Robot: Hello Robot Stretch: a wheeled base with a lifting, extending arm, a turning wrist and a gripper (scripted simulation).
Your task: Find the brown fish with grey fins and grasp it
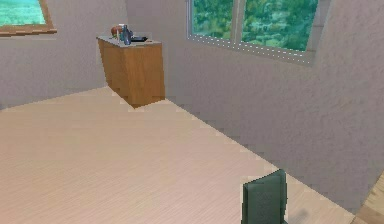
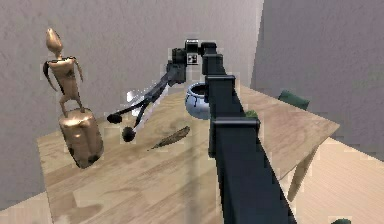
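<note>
**A:** Entry one: the thing to be grasped?

**B:** No certain fish is listed. The closest match is a thin, mottled brown thing lying on the table [image 2: 120, 185]. No grey fins can be made out on it.

**A:** Entry two: the gripper [image 2: 123, 125]?

**B:** It sits at the far end of the arm [image 2: 235, 140], fingers angled down toward the table, just beside the thin thing. The claw is apart and holding nothing.

**A:** Other stock?

**B:** On the table, a bluish bowl [image 2: 199, 101] and a wooden figure. Ahead, a cabinet [image 1: 135, 72] and a chair [image 1: 265, 197].

**A:** Step in hand?

**B:** Most likely the approach to the grasp. The next move calls for confirming the thin thing is the fish, then bringing the fingers around it without knocking the figure.
</note>
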